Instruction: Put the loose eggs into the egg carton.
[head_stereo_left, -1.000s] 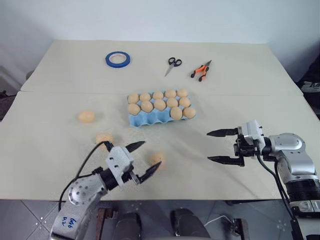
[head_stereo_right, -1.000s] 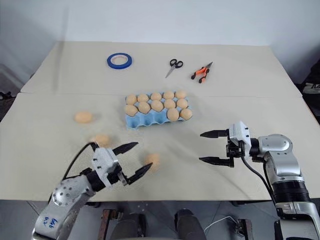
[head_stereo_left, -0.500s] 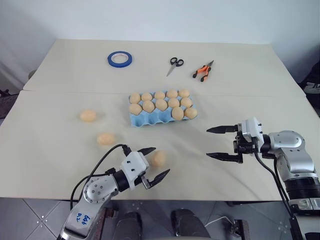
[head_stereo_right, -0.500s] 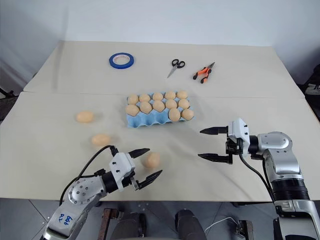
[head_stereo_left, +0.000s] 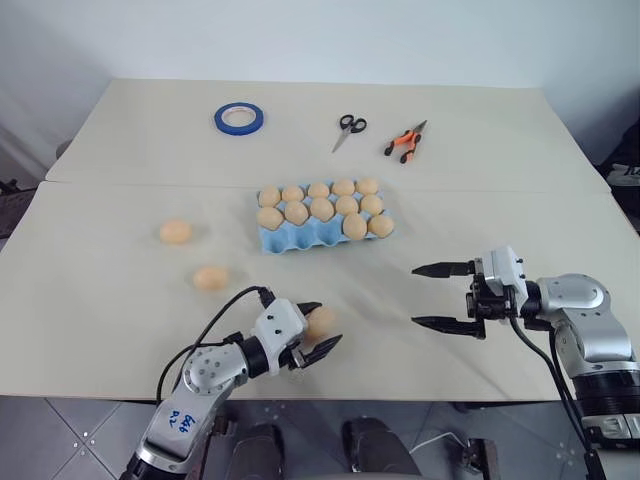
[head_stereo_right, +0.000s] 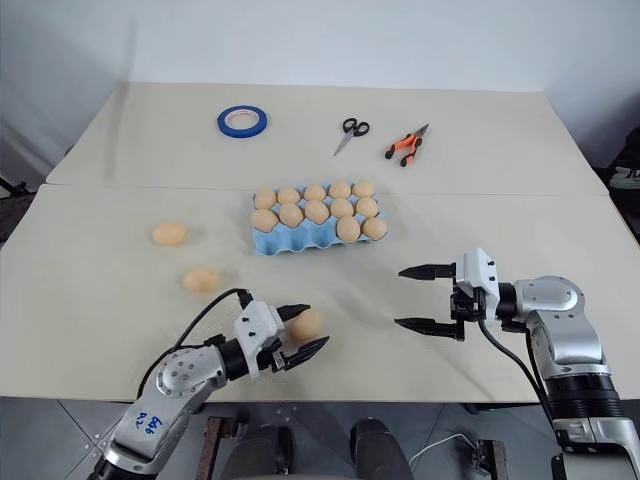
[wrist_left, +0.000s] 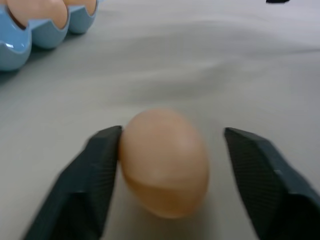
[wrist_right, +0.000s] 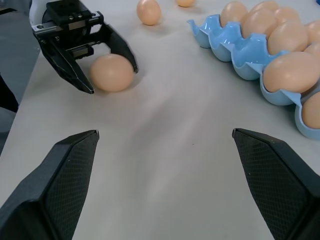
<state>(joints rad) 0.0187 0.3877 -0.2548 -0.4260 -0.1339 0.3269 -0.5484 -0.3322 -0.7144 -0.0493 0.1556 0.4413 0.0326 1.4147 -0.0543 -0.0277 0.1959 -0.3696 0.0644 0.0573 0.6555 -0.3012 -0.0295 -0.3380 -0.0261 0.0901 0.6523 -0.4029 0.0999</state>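
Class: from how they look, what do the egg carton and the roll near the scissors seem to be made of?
The egg carton: probably thin moulded plastic, since its blue cups look smooth and glossy. The roll: likely adhesive tape, a flat blue ring with a pale inner core.

Egg carton (head_stereo_left: 322, 238): light blue, lidless, mid-table; twelve tan eggs fill its two far rows and the near row's right end. Loose eggs: three, matte tan, on table at (head_stereo_left: 175, 232), (head_stereo_left: 210, 278), (head_stereo_left: 322, 322).

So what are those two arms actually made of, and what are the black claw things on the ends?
Both arms are rounded silver-grey metal with black joints. Each ends in a white block bearing two black pointed fingers: the left gripper and right gripper. Black cables loop along each arm, and the left forearm bears blue handwriting.
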